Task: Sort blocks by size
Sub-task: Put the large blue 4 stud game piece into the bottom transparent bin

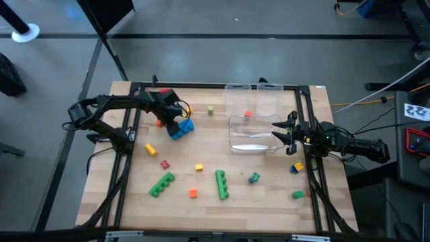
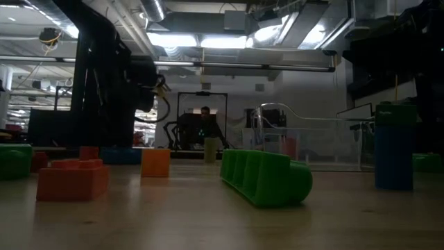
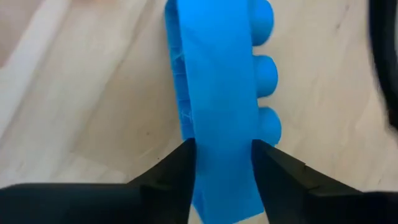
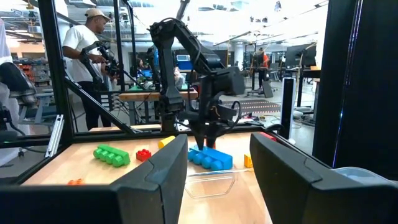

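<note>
My left gripper (image 3: 221, 171) pinches the blue block (image 3: 217, 93) at one end, near the table's (image 1: 269, 195) far left; held so close to its tip, the long brick could swing or slip out if I move quickly. My right gripper (image 1: 282, 133) waits spread beside the clear tray (image 1: 236, 144). Only my left wrist view shows the pinch up close; the high view alone shows the green bars (image 1: 222, 184) scattered nearer.
</note>
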Controlling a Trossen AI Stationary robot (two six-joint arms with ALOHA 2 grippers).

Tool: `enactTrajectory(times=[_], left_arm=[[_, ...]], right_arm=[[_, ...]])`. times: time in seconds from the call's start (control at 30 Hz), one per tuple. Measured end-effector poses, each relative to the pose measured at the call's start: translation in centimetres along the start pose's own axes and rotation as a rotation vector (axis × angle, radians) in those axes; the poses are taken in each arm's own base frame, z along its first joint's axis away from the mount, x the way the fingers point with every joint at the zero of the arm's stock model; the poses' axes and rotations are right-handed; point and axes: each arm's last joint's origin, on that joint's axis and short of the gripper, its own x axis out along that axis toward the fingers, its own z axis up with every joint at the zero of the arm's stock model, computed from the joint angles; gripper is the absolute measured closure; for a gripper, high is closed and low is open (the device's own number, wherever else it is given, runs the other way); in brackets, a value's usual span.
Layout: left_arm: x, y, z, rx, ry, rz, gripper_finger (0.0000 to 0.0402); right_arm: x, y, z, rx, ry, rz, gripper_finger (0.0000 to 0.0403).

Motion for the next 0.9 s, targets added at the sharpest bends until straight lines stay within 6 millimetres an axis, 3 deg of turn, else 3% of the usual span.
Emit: enactTrajectory(times=[0.23,0.67,0.9], left_arm=[[0.2,-0.9,0.1,0.017,0.002,-0.012,0.0307],[0.3,-1.2,0.1,0.032,0.002,-0.077,0.0316],[0.3,-1.4,0.1,0.027,0.003,-0.088,0.0375]], right_arm=[[0.0,0.0,0.0,0.000,0.000,0.000,0.0226],[0.0,0.0,-0.1,0.000,0.013,0.000,0.0226],[0.0,0.0,-0.2,0.000,0.023,0.000,0.0226]])
